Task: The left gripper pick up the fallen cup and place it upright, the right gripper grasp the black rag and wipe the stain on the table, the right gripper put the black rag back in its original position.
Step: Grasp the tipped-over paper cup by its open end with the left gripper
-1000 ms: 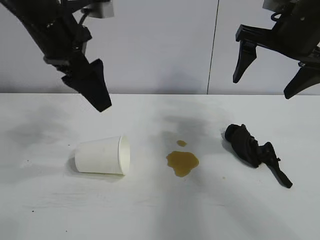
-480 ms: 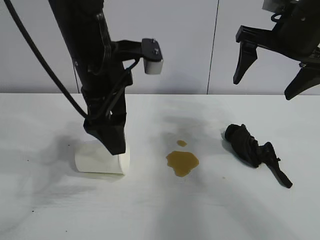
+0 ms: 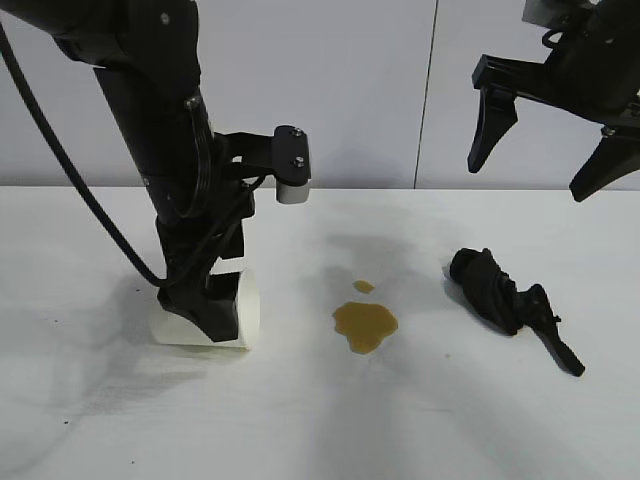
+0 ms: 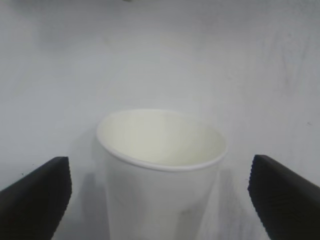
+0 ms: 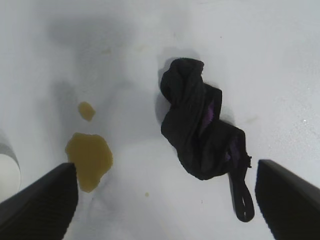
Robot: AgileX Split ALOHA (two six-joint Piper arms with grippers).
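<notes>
White paper cup (image 3: 205, 312) on its side on the table (image 3: 320, 430), left of the amber stain (image 3: 365, 325), left gripper (image 3: 205, 310) pointing steeply down over the cup, fingers (image 4: 37, 195) spread wide either side, nothing held, right gripper (image 3: 545, 150) high above the black rag (image 3: 495, 292), wide open, empty.

Bright, even light casts soft grey shadows on the table (image 3: 420, 420); the wrist views look slightly soft.

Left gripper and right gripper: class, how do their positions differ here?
The black left gripper is down at the table, its open fingers either side of the fallen white paper cup; the black right gripper hangs high above the crumpled black rag. Both stand open, holding nothing.
</notes>
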